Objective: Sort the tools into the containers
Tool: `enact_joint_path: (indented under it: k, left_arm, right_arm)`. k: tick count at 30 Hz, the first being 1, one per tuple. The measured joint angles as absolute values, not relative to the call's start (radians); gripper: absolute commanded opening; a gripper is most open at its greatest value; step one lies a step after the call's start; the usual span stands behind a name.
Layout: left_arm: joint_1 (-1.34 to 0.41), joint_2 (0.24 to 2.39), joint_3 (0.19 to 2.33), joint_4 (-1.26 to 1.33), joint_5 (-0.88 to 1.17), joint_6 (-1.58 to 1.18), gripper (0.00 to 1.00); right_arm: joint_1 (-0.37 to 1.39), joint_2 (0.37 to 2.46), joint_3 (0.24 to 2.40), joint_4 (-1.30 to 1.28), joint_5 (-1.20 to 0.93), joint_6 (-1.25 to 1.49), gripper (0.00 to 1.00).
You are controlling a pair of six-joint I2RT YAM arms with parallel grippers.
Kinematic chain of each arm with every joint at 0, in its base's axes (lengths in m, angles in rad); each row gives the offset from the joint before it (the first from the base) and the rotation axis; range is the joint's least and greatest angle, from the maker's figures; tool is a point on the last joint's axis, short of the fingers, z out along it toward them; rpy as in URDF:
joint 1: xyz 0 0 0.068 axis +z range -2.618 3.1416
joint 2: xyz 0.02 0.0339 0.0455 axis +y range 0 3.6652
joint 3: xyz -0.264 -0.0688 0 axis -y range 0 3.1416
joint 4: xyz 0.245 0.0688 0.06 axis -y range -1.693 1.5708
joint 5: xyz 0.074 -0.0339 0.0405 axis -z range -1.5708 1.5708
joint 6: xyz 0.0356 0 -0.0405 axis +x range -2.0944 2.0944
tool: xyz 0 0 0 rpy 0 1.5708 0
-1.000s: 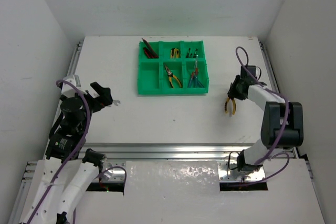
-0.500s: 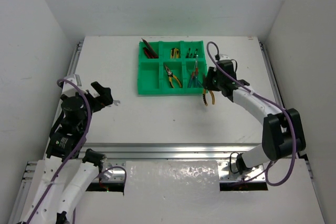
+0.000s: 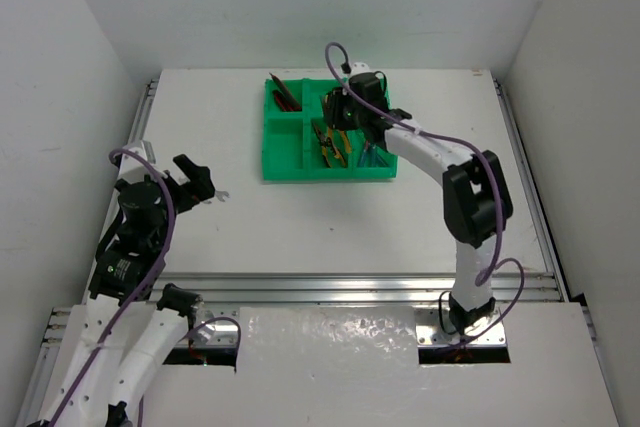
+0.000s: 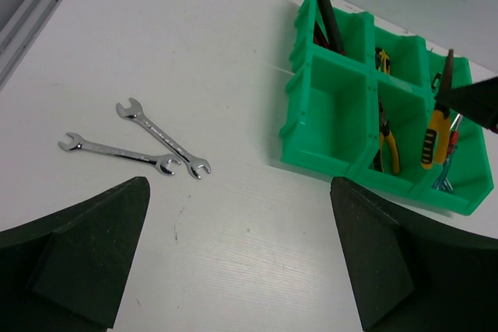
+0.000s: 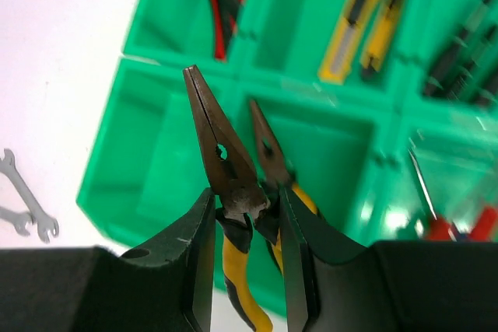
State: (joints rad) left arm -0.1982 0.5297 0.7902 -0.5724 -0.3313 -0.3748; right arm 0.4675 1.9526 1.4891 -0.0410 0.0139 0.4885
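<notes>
While the right end effector pinches the pliers at their pivot, apparently above the tray's near-middle compartment, they look stiff and handle-heavy; the left end effector stands open.

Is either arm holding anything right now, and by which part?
The right end effector holds yellow-handled pliers, pinched at the pivot where the handles begin, nose pointing out. The left end effector is open and empty.

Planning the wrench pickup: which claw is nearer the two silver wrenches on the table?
Left. The left claw hangs open high above the table, short of the wrenches. The right claw is far off over the green tray, holding yellow-handled pliers.
</notes>
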Motion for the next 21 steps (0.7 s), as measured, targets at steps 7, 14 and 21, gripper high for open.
enact_joint_path:
  k: [7, 14, 21]
  left_arm:
    - [-0.198, 0.543, 0.79, -0.573, -0.344, -0.375, 1.0]
    - [-0.198, 0.572, 0.79, -0.574, -0.36, -0.375, 1.0]
    - [-0.198, 0.653, 0.807, -0.613, -0.403, -0.411, 1.0]
  right_arm:
    - [0.488, 2.17, 1.735, -0.085, 0.024, 0.424, 0.13]
    - [0.487, 2.186, 1.714, -0.108, 0.03, 0.366, 0.77]
    - [0.487, 2.059, 1.598, -0.123, -0.001, 0.344, 0.82]
